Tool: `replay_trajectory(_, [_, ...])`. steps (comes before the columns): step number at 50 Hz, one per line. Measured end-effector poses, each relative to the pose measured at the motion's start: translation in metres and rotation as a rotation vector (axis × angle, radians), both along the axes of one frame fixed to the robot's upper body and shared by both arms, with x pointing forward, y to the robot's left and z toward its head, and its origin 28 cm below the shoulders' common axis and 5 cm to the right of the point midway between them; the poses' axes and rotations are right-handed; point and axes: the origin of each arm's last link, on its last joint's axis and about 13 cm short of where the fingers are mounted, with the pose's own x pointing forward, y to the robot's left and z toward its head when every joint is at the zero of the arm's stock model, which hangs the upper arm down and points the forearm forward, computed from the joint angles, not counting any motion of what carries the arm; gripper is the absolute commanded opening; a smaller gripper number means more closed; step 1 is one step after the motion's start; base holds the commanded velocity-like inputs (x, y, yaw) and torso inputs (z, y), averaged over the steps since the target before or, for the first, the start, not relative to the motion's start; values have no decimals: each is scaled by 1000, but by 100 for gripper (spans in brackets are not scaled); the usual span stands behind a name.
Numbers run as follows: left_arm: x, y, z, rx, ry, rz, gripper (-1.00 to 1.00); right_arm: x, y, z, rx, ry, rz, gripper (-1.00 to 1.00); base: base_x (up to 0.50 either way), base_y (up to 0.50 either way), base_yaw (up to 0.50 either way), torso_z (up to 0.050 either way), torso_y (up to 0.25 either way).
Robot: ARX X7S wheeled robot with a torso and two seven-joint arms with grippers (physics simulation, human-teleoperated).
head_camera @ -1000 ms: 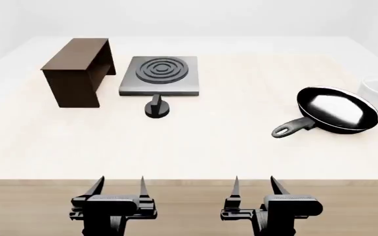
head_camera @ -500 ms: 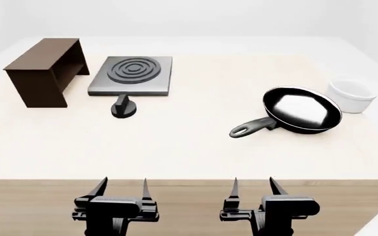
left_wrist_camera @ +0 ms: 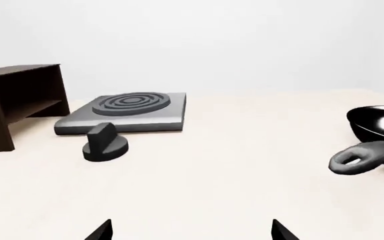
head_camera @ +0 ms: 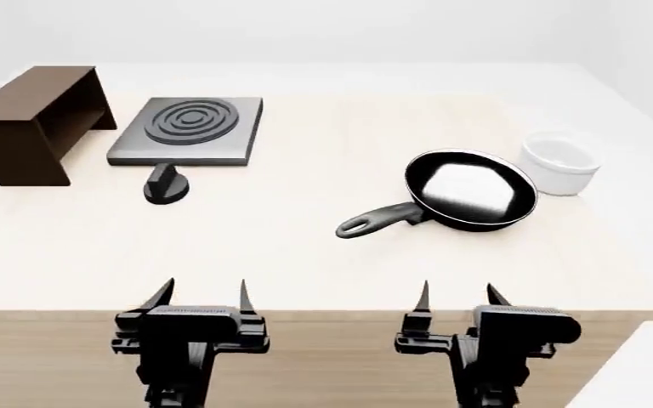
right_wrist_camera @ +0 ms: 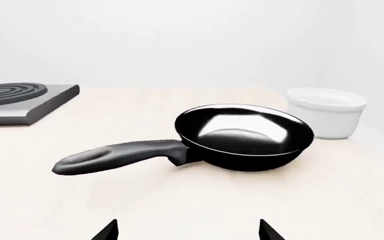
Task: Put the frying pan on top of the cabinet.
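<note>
The glossy black frying pan [head_camera: 468,191] lies on the pale table right of centre, its dark grey handle [head_camera: 377,219] pointing toward me and left. It fills the right wrist view [right_wrist_camera: 245,136] and shows at the edge of the left wrist view [left_wrist_camera: 377,122]. The dark brown cabinet [head_camera: 30,119] stands at the far left, its open side facing the stove plate; it also shows in the left wrist view [left_wrist_camera: 15,102]. My left gripper [head_camera: 201,297] and right gripper [head_camera: 458,299] are open and empty at the table's near edge, well short of the pan.
A grey stove plate [head_camera: 188,129] with concentric rings lies beside the cabinet, with a small black knob [head_camera: 166,184] in front of it. A white bowl [head_camera: 560,164] stands just right of the pan. The table's right edge [head_camera: 644,255] is near.
The view has shifted right: everything on the table slid left in the head view. The pan now lies closer to the right gripper's line. Both grippers stay open.
</note>
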Motion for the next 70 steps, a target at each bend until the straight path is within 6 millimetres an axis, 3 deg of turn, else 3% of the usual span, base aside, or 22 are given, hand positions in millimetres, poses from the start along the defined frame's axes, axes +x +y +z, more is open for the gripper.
replay_trajectory(6, [6, 0, 31, 27, -48, 20, 100, 1, -4, 34, -7, -32, -13, 100, 500, 0, 0, 0, 0])
replay_trajectory(16, [7, 0, 47, 55, -70, 35, 100, -5, -7, 56, -22, -56, -20, 100, 500, 0, 0, 0, 0])
replay_trajectory(58, [8, 2, 51, 80, -77, 43, 100, -8, -10, 63, -41, -75, -32, 100, 452, 0, 0, 0, 0])
replay_trajectory(70, [7, 2, 49, 81, -70, 40, 100, -33, -13, 115, -42, -360, -22, 100, 0, 0, 0, 0, 0])
